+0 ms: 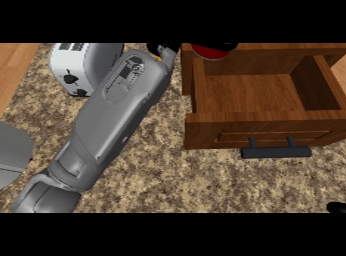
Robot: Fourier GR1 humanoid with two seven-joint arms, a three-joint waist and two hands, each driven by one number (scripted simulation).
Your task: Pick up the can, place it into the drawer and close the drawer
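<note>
The left hand (161,48), at twelve o'clock and half cut off, seems curled round the red can (210,50), which sits over the open drawer's (272,125) eleven-o'clock corner. The right hand (343,207) peeks in at five o'clock; whether it is spread or closed I cannot tell.

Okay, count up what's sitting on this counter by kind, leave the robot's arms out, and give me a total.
can: 1
drawer: 1
toaster: 1
grey thing cut off at the left edge, kind unclear: can't tell whether it belongs in the count
Total: 3, leaving that one out
</note>
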